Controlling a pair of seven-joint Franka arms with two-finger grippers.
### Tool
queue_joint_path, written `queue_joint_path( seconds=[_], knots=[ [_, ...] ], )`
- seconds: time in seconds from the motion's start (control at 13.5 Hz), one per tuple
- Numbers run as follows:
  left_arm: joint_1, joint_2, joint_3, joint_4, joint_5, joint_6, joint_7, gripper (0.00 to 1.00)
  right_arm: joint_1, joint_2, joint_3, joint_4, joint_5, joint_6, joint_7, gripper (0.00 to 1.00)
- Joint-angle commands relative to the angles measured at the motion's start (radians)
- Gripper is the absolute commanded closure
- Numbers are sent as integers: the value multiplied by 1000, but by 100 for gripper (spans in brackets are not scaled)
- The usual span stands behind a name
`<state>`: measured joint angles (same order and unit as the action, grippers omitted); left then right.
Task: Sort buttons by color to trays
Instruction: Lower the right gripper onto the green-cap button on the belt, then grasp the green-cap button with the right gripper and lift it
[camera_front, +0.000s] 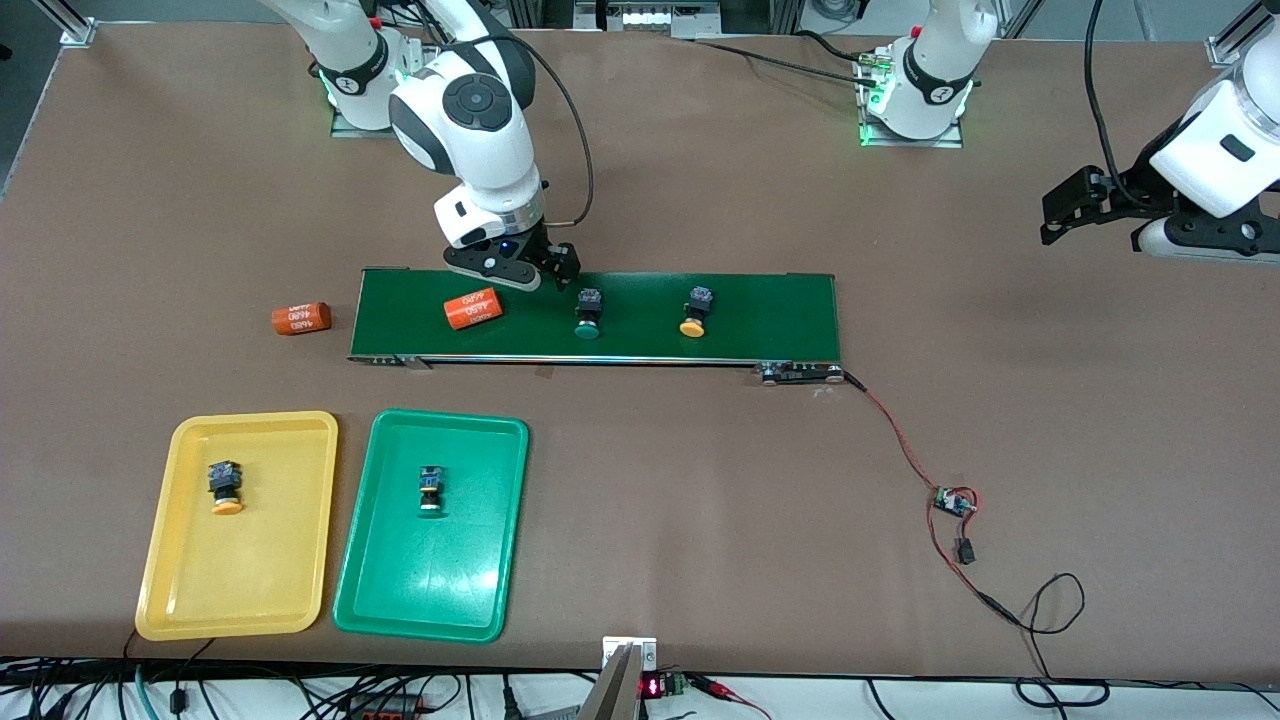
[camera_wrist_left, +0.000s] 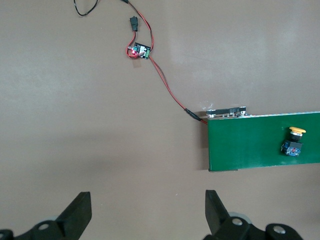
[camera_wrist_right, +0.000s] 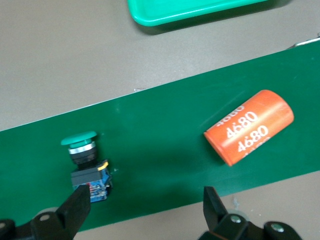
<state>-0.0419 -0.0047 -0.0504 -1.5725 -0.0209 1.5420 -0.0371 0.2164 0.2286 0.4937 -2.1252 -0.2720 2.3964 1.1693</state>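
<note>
on the conveyor belt (camera_front: 760, 310), the green button (camera_front: 587, 312) is flanked closely by an orange cylinder (camera_front: 471, 308); bare belt is left around the yellow button (camera_front: 695, 311).

White rounded arm shells, dark grey joint caps, black claws, black cables, green base lights

I see a green-capped button (camera_front: 587, 313) on its side just beside my right gripper (camera_front: 533, 274), a yellow-capped button (camera_front: 696, 311) farther along; another yellow one (camera_front: 224, 487) lies in the yellow tray (camera_front: 172, 600), another green (camera_front: 431, 490) in the green tray (camera_front: 400, 610), well away.
</note>
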Motion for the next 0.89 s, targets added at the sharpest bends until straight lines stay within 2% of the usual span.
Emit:
queue_joint_path(
  seconds=[0.0,0.15,0.81],
  knots=[
    [-9,12,7,29,-19,-22,-12,0,11,52,5,48,-58,-3,26,0],
    [-7,12,7,29,-19,-22,-12,0,24,69,5,50,-105,1,-35,0],
    [-7,12,7,29,-21,-23,-14,0,27,145,3,51,-112,53,-57,0]
  ],
)
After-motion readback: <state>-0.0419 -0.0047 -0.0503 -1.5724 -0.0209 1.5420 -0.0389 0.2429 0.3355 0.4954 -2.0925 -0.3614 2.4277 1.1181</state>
